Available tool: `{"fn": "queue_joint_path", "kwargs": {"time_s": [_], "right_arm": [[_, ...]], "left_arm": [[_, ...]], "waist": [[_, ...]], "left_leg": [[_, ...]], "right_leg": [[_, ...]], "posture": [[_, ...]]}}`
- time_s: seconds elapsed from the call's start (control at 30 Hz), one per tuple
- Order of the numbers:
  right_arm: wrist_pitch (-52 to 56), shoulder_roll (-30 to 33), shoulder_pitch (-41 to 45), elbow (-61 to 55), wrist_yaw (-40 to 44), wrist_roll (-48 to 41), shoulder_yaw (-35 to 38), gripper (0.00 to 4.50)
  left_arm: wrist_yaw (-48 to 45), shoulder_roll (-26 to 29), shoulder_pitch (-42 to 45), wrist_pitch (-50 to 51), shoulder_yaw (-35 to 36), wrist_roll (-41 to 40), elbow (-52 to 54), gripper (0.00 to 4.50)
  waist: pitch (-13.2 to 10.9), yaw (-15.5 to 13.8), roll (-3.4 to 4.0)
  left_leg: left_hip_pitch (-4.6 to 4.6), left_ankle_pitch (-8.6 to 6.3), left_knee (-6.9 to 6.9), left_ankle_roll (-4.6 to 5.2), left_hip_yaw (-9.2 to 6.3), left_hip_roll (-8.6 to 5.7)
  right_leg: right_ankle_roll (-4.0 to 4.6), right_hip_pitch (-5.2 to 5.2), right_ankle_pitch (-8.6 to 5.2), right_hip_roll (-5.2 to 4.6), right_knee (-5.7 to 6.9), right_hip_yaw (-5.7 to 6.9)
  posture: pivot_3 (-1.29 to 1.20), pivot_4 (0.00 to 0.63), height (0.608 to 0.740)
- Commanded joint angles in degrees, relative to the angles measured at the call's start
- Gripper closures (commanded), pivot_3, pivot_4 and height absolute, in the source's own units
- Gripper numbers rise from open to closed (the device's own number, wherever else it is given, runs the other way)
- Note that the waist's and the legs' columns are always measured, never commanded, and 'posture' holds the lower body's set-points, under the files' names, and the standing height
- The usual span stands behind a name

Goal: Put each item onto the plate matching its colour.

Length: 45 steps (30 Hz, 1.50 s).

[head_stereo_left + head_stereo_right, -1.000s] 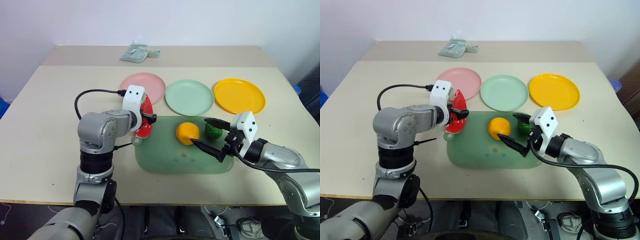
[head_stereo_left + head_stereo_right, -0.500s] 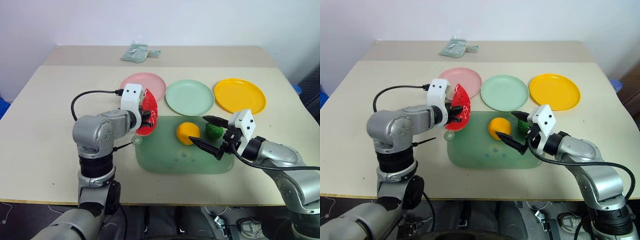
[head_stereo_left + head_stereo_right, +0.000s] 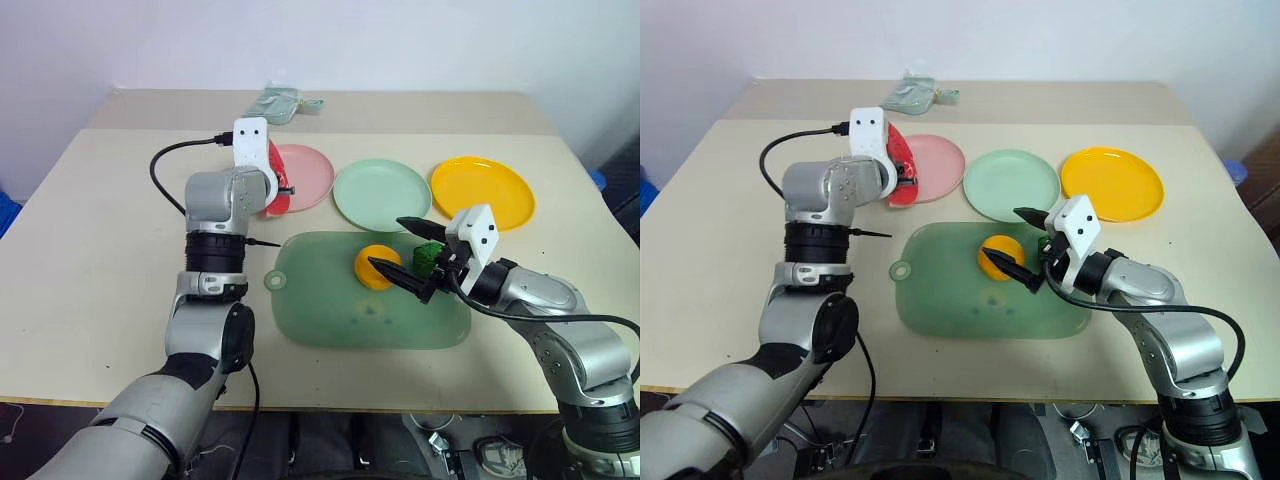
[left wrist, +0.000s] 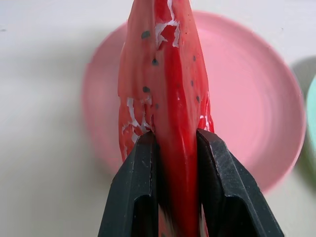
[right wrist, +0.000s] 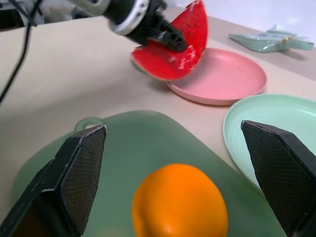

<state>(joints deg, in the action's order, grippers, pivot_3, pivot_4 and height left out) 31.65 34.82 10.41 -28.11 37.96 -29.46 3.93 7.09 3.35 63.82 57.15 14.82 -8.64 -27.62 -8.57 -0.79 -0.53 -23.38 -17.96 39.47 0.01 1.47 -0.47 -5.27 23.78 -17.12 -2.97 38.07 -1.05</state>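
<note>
Beige counter (image 3: 100, 260): left gripper (image 4: 175, 143) clamps the scuffed, dark-seeded red watermelon wedge (image 4: 165, 84) above the pink plate (image 4: 256, 108); right gripper (image 3: 398, 258) gapes above the orange (image 5: 180, 210).

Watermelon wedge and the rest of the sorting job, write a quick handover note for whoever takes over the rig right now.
Left end effector: shut on the watermelon wedge, held in the air over the near edge of the pink plate, not yet released.
Right end effector: open, above the orange without touching it.
Orange and dark-green ball both lie on the pale green mat.
Mint plate and yellow plate have nothing on them.
Done: nothing plated.
Left: release wedge on pink, orange to yellow, ball to mint.
</note>
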Motion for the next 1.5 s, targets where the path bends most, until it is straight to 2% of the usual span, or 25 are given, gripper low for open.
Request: {"fn": "queue_joint_path", "kwargs": {"time_s": [0.03, 0.2, 0.33, 0.47, 0.57, 0.7, 0.83, 0.97, 1.2, 1.47, 1.5], "right_arm": [[-0.9, 0.0, -1.0, -2.6, -1.0, 0.1, 1.6, 0.00], [-0.8, 0.8, -2.9, -3.6, -2.2, 0.4, 3.3, 0.00], [0.0, 2.1, -3.8, -3.4, -2.3, -0.2, 5.7, 0.00], [1.1, 3.3, -4.6, -4.1, -1.5, -0.7, 5.0, 0.00], [2.4, 2.7, -4.1, -3.8, -1.9, -1.2, 4.2, 0.00], [4.4, 2.7, -3.1, -1.8, -2.6, 0.3, 1.8, 0.00], [3.2, 1.9, -1.5, -0.4, -3.5, 3.5, -1.2, 0.00], [1.7, 1.1, 0.3, 1.8, -3.9, 6.4, -3.7, 0.00], [2.3, 1.0, 1.9, 4.1, -3.2, 9.0, -6.7, 0.00], [5.7, -0.8, 3.4, 6.6, -3.6, 10.3, -9.6, 0.00], [6.1, -1.2, 3.5, 6.7, -3.9, 10.3, -9.6, 0.26]], "left_arm": [[-2.6, 0.4, 2.6, -6.4, 2.0, -2.7, -2.0, 2.61], [-3.2, 2.2, 2.4, -9.2, 2.8, -4.2, 0.0, 0.22], [-8.3, 5.7, -2.9, -8.0, 1.9, -6.6, 9.6, 0.22], [-15.0, 9.8, -11.0, -7.8, -1.0, -8.1, 19.2, 0.22], [-24.4, 15.9, -20.2, -13.0, -5.3, -7.9, 28.2, 0.22], [-40.0, 22.9, -34.0, -18.0, -8.0, -13.2, 40.2, 0.10], [-45.4, 27.8, -43.6, -22.9, -12.7, -10.5, 44.1, 0.10], [-47.1, 27.2, -48.7, -24.5, -14.8, -12.0, 46.3, 0.10], [-47.7, 25.0, -50.4, -24.7, -16.5, -13.3, 48.0, 0.10], [-48.8, 25.0, -50.7, -25.6, -16.5, -13.8, 48.6, 0.10], [-48.8, 25.0, -50.8, -25.7, -16.4, -13.8, 48.6, 0.04]], "waist": [[0.0, 0.1, 0.00], [0.0, 0.1, 0.00], [0.0, 0.1, 0.01], [0.0, 0.2, 0.06], [0.0, 0.3, 0.05], [0.0, 0.3, 0.06], [0.1, 0.1, 0.08], [0.0, 0.1, 0.08], [0.1, 0.3, 0.08], [0.1, 0.2, 0.08], [0.1, 0.2, 0.08]], "left_leg": [[0.01, 0.00, 0.00, 0.00, 0.00, 0.00], [0.01, 0.02, 0.01, -0.03, 0.04, 0.01], [0.00, 0.02, 0.01, -0.03, 0.05, 0.01], [0.04, 0.03, -0.01, -0.05, 0.05, 0.03], [0.03, 0.03, 0.02, -0.06, 0.05, 0.03], [0.04, 0.03, 0.01, -0.06, 0.05, 0.05], [0.09, 0.02, 0.04, -0.04, 0.03, 0.05], [0.15, -0.02, 0.04, 0.02, 0.03, 0.05], [0.14, -0.10, 0.04, 0.16, 0.02, 0.05], [0.14, -0.09, 0.06, 0.16, 0.02, 0.06], [0.14, -0.09, 0.06, 0.16, 0.02, 0.06]], "right_leg": [[0.00, 0.01, 0.00, 0.01, 0.01, 0.00], [0.00, 0.07, 0.00, 0.02, 0.03, -0.06], [0.00, 0.09, 0.00, 0.02, 0.05, -0.08], [0.00, 0.08, 0.00, 0.02, 0.07, -0.11], [0.00, 0.08, 0.00, 0.02, 0.08, -0.13], [0.03, 0.09, -0.01, 0.00, 0.06, -0.13], [0.04, -0.06, -0.01, -0.09, 0.00, -0.08], [0.04, -0.12, -0.01, -0.11, 0.00, -0.08], [0.04, -0.12, -0.01, -0.10, 0.01, -0.05], [0.04, -0.14, -0.01, -0.07, 0.01, -0.04], [0.04, -0.14, -0.01, -0.07, 0.01, -0.04]], "posture": [[0.00, 0.150, 0.740], [0.00, 0.150, 0.740], [0.00, 0.150, 0.740], [0.00, 0.150, 0.740], [0.00, 0.150, 0.740], [0.00, 0.150, 0.740], [0.00, 0.150, 0.740], [0.00, 0.150, 0.740], [0.00, 0.150, 0.740], [0.00, 0.150, 0.740], [0.00, 0.150, 0.740]]}}
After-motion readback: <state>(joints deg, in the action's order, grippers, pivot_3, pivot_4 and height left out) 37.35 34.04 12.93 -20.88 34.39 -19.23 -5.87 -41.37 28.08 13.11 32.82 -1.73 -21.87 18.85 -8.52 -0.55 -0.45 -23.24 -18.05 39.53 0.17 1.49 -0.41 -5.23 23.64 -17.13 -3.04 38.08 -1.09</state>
